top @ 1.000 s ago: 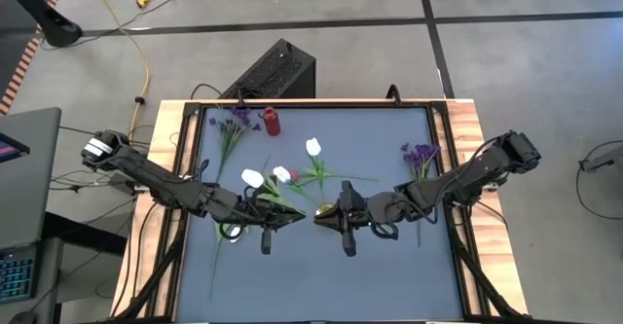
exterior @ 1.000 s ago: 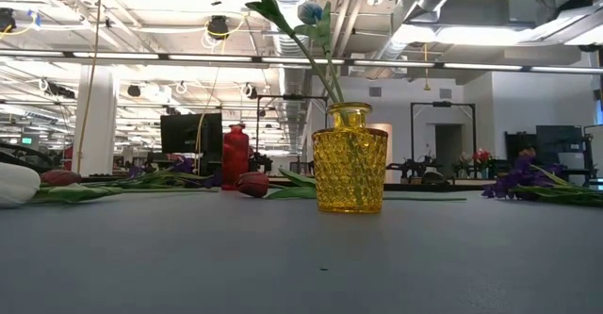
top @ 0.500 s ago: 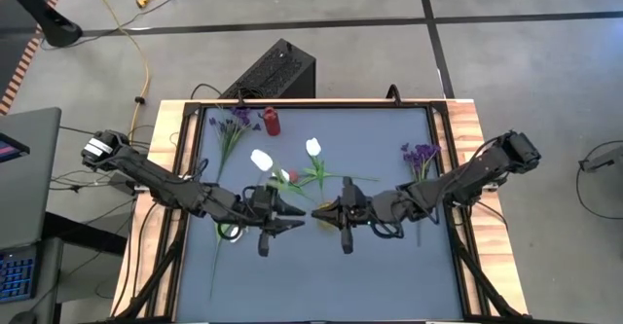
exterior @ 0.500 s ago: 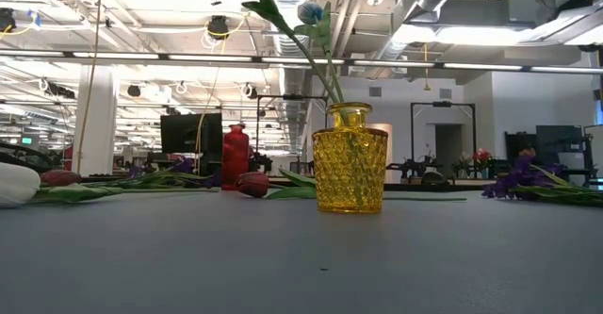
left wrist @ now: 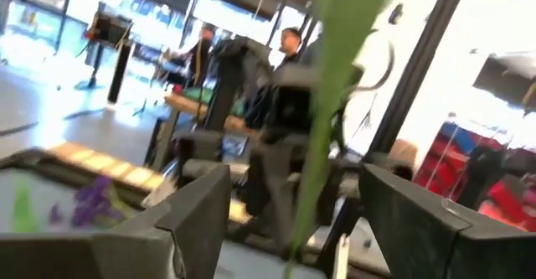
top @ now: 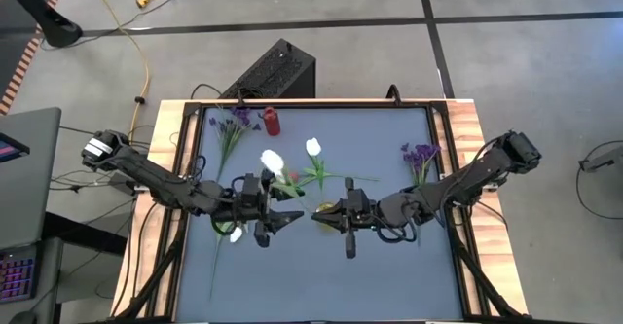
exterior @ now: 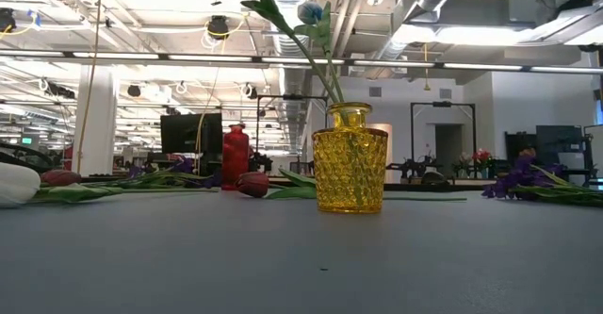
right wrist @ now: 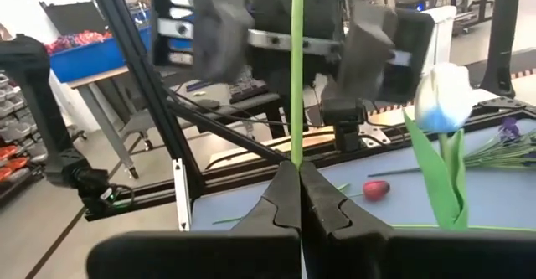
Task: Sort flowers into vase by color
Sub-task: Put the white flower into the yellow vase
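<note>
A yellow glass vase [exterior: 350, 158] stands mid-table with green stems [exterior: 303, 50] leaning out of its mouth and two pale blue-white tulips [exterior: 311, 12] on them. My right gripper [right wrist: 298, 174] is above the vase, shut on a long green stem whose white head [top: 273, 161] shows in the high view. Facing it from the left, my left gripper [left wrist: 293, 195] is open. The stem [left wrist: 331, 103] passes between its fingers and touches neither. Both grippers are above the top of the low view. My right gripper pinches the tulip's stem [right wrist: 296, 149] between its two fingertips, coming level from the table's right, fingers across the stem. The stem runs on upright above the fingers. Its part below the fingers is hidden by the gripper.
A red vase [top: 272, 122] stands at the far edge. Purple sprigs lie far left [top: 232, 125] and right [top: 421, 154]. A dark red tulip [exterior: 252, 184] lies behind the yellow vase. Another white tulip [exterior: 14, 184] lies left.
My left gripper has opened and let go of the stem, staying beside it. My right gripper keeps the stem. The white tulip head has swung toward the table's far right, so the flower now stands more upright over the vase.
</note>
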### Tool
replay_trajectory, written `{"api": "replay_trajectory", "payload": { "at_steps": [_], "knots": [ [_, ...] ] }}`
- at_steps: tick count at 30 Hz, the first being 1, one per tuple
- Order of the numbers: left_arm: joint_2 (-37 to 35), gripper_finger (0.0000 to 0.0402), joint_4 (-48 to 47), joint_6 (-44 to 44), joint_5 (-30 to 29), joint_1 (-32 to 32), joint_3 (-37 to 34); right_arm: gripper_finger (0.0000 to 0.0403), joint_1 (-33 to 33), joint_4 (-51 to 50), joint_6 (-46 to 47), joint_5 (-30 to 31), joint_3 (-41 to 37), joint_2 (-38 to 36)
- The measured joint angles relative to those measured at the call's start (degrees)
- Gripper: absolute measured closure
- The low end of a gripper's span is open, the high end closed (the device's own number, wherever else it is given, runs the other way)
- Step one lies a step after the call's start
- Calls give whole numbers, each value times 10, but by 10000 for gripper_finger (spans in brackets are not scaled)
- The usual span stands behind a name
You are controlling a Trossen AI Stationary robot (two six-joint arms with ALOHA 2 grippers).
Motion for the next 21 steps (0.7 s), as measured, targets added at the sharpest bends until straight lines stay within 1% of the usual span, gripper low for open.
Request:
{"api": "replay_trajectory", "payload": {
  "at_steps": [5, 10, 15, 21],
  "knots": [
    [0, 162, 9, 6, 0, 0, 0, 387, -4, -1, 0, 0, 0, 0],
    [0, 200, 8, 5, 2, 0, 0, 387, -8, -1, 0, 0, 0, 0],
    [0, 265, 9, 5, 2, 0, 0, 387, -10, -1, 0, 0, 0, 0],
    [0, 362, 8, 6, 1, 0, 0, 379, -10, 0, 1, 0, 0, 0]
  ]
}}
